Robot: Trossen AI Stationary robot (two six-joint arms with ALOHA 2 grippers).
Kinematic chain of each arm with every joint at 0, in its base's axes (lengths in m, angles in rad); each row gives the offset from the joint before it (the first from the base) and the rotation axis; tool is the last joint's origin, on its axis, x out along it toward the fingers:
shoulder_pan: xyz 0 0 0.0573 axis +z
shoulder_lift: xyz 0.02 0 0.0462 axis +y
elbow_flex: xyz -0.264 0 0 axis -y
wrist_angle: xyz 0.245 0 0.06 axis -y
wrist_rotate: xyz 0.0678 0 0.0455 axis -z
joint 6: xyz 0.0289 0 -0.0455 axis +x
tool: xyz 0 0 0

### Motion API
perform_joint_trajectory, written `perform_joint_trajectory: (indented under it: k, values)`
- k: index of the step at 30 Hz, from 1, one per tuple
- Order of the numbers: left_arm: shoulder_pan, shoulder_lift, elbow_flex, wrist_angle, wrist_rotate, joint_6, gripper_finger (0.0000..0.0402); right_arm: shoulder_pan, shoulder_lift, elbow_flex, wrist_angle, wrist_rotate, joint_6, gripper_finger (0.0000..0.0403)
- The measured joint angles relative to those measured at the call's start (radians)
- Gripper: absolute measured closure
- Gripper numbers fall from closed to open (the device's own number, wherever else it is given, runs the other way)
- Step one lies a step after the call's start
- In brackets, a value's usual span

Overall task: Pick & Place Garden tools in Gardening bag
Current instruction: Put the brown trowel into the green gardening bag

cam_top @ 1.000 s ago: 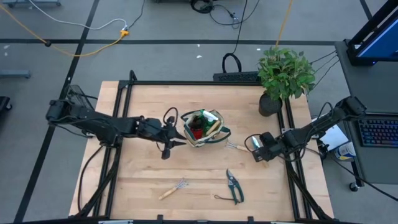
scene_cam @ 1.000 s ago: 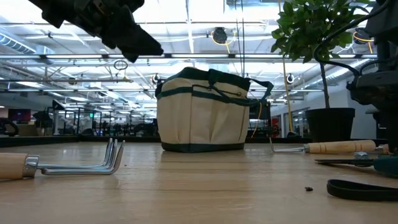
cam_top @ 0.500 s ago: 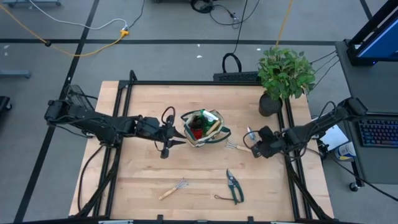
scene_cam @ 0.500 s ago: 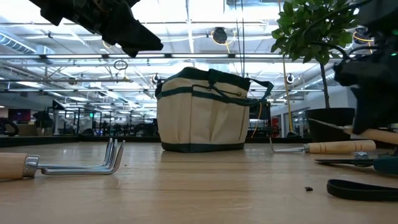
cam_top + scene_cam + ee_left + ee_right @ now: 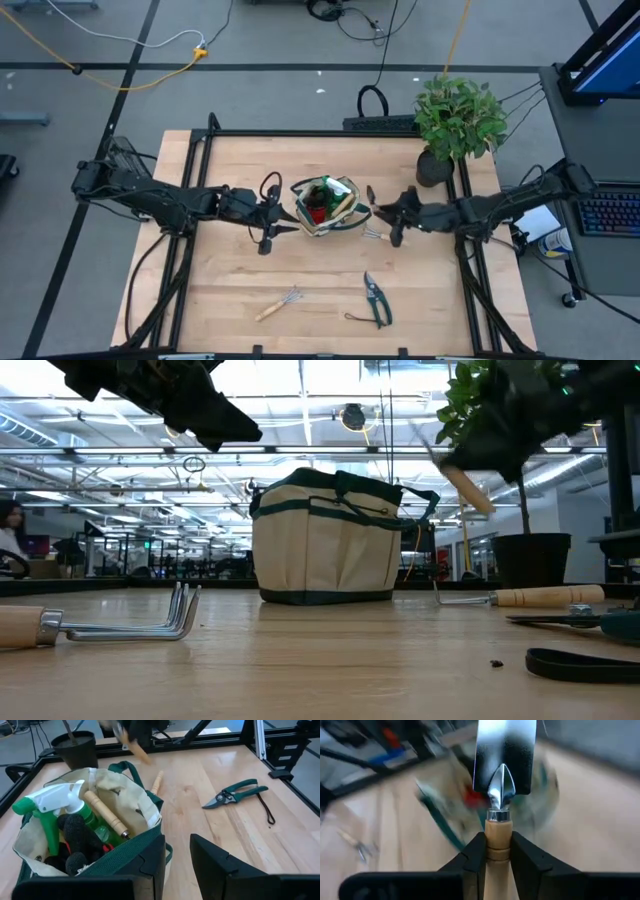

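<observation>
The right gripper point(image 5: 499, 851) held a trowel point(image 5: 503, 775) by its wooden handle, the two fingers pressed on the handle just under the metal collar. It hung in the air just beside the gardening bag point(image 5: 326, 205), on the side toward the right edge of the tabletop point(image 5: 230, 170). In the low view the trowel was tilted, well above the wood. The bag stood near the middle of the tabletop, a little toward the far edge. Inside it were already a green spray bottle point(image 5: 47, 810), a wooden-handled tool point(image 5: 106, 814) and dark gloves point(image 5: 75, 837).

The left gripper point(image 5: 176, 851) hovered at the rim of the bag on the other side, toward the left edge. Its fingers stood a little apart and pinched nothing I could see.

Three tools lay on the tabletop: a fork point(image 5: 378, 236) close to the bag on the right side, pruning shears point(image 5: 376, 296) near the front edge, and a small rake point(image 5: 280, 303) also near the front edge, more to the left. A potted plant point(image 5: 455, 125) stood at the far right corner.

In my judgement, the step in hand was carrying the trowel to the bag. The next move called for bringing the trowel over the open mouth, lowering the blade between the things already inside, and then opening the fingers. The loop handles could catch the tool, so care was needed.
</observation>
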Motion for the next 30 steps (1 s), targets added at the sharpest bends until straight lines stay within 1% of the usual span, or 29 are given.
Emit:
perform_joint_trajectory:
  k: [1,4,6,8,11,14,17,19,21,23,25,27,30]
  values:
    - [0.000,0.000,0.000,0.000,0.000,0.004,0.0309,-0.010,0.000,0.000,0.066,-0.011,-0.081,0.0344]
    - [0.000,0.000,0.000,0.000,0.000,0.019,0.0309,-0.055,0.002,0.000,0.247,-0.119,-0.280,0.0344]
    - [0.000,0.000,0.000,0.000,0.000,0.033,0.0309,-0.094,0.010,0.001,0.344,-0.201,-0.340,0.0344]
    - [0.000,0.000,0.000,0.005,-0.007,0.044,0.0309,-0.138,0.022,0.001,0.401,-0.266,-0.371,0.0344]
    - [0.000,0.000,0.000,0.028,-0.055,0.079,0.0309,-0.205,0.063,0.024,0.410,-0.343,-0.366,0.0344]
    - [0.000,0.000,0.000,0.053,-0.121,0.118,0.0309,-0.265,0.144,0.092,0.414,-0.439,-0.372,0.0344]
    - [0.000,0.000,0.000,0.078,-0.172,0.145,0.0309,-0.300,0.246,0.193,0.393,-0.565,-0.435,0.0344]
    - [0.000,0.000,0.000,0.083,-0.189,0.146,0.0309,-0.312,0.305,0.259,0.324,-0.623,-0.498,0.0345]
    - [0.000,0.000,0.000,0.078,-0.192,0.146,0.0309,-0.320,0.355,0.314,0.235,-0.631,-0.574,0.0345]
    - [0.000,0.000,0.000,0.073,-0.192,0.146,0.0309,-0.327,0.397,0.345,0.176,-0.648,-0.705,0.0344]
    - [0.000,0.000,0.000,0.074,-0.192,0.157,0.0309,-0.336,0.434,0.346,0.196,-0.652,-0.807,0.0343]
    - [0.000,0.000,0.000,0.073,-0.192,0.168,0.0309,-0.350,0.469,0.347,0.248,-0.653,-0.829,0.0342]
    - [0.000,0.000,0.000,0.073,-0.192,0.169,0.0309,-0.371,0.511,0.347,0.263,-0.638,-0.820,0.0342]
